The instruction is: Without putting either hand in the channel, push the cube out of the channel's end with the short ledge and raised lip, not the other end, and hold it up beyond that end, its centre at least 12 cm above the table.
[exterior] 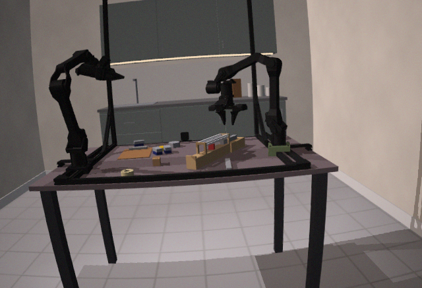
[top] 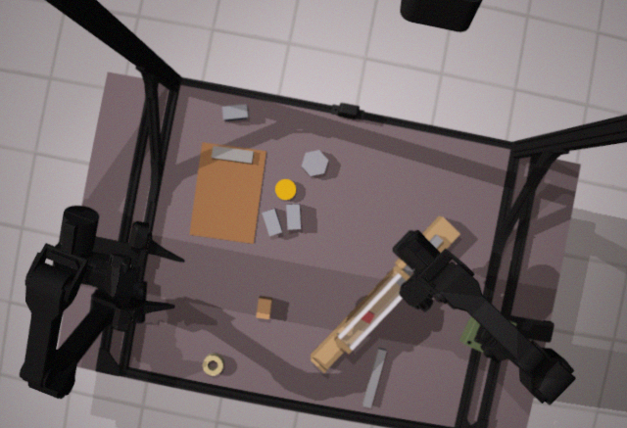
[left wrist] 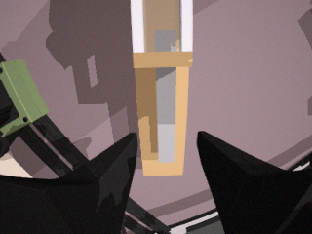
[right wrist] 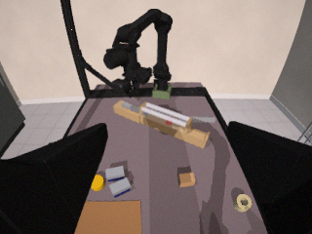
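Pale tiles surround a mauve table [top: 344,241] [exterior: 177,176]. Red cube [top: 367,316] [exterior: 211,146] [right wrist: 169,122]: lower right of the top view, inside a tan channel [top: 326,355] [exterior: 191,162] [left wrist: 183,97] [right wrist: 197,137] beneath pale rails. A grey bar [top: 436,241] [left wrist: 166,112] occupies the channel's upper-right end. Left gripper [exterior: 228,123] [left wrist: 167,133]: downward above it, fingers apart, empty. Right gripper [top: 178,283] [right wrist: 168,124]: left edge, fingers wide apart.
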